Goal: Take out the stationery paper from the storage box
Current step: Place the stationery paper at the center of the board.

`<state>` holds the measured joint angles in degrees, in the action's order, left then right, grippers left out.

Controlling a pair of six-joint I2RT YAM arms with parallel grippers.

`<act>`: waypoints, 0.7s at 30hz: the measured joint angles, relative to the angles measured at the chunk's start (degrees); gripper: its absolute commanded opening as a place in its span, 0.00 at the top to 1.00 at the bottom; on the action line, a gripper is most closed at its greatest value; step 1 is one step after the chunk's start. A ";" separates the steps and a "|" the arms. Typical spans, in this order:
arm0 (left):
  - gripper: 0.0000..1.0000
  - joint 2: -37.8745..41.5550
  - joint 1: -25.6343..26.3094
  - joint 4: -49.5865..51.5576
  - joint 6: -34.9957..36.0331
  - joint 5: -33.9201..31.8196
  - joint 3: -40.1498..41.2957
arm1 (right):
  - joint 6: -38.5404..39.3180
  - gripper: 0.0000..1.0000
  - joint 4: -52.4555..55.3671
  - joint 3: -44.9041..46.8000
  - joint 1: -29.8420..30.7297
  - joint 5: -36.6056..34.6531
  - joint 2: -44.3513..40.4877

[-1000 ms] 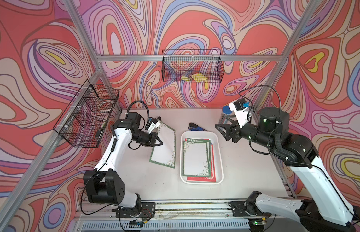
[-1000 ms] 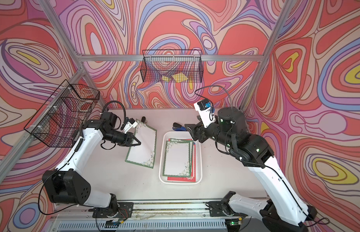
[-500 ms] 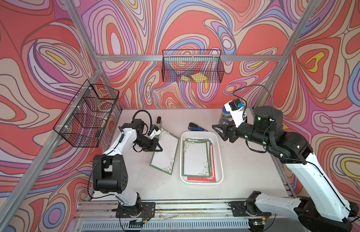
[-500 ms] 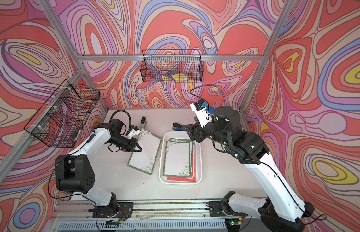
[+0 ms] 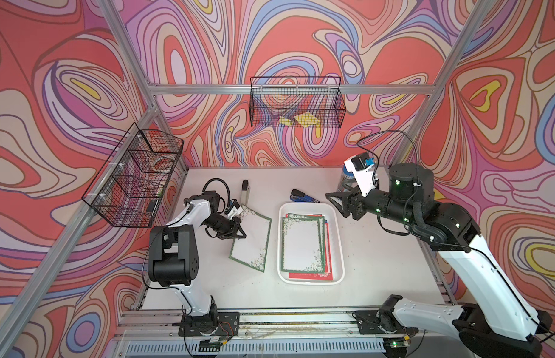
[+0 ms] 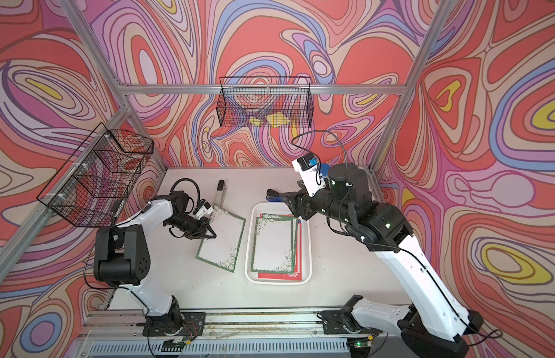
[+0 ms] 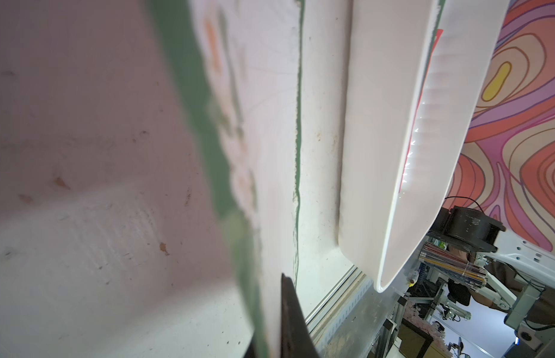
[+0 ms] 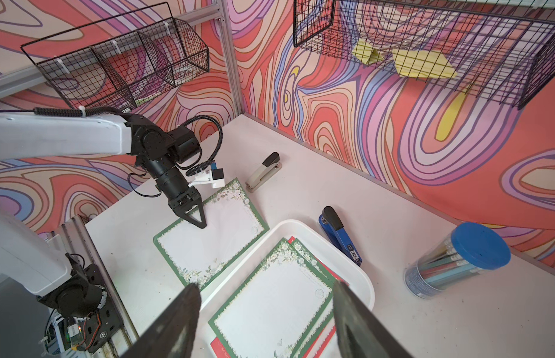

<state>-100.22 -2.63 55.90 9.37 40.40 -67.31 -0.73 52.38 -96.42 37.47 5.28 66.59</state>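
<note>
The stationery paper (image 5: 302, 245) lies mostly stacked in the storage box (image 5: 338, 248) near the table's front middle. Green-bordered sheets are on top, with red ones showing at the near and right edges. One green-bordered sheet (image 5: 251, 241) is held low over the table (image 5: 378, 263) just left of the box, skewed, with a narrow strip of table between them. The left gripper (image 5: 241, 233) is closed, pinching that sheet's left edge. Its arm is folded at the elbow, the forearm low and pointing toward the box. The right gripper (image 5: 335, 203) hangs over the box's far right corner, jaws spread wide and empty, wrist about level. Beyond lie a blue stapler (image 5: 304, 197), a grey stapler (image 5: 245, 192) and a pencil tub (image 8: 456, 260). Bare table lies right of the box and in front of it. Wire baskets (image 5: 296, 105) hang on the walls.
</note>
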 measured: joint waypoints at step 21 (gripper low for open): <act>0.97 -4.20 -3.56 -3.78 -4.39 -8.74 -0.37 | -0.04 0.31 1.14 0.00 0.00 -0.17 2.84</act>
<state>-104.42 -6.20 52.12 4.97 31.66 -67.68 -0.78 53.52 -96.42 37.47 5.10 69.43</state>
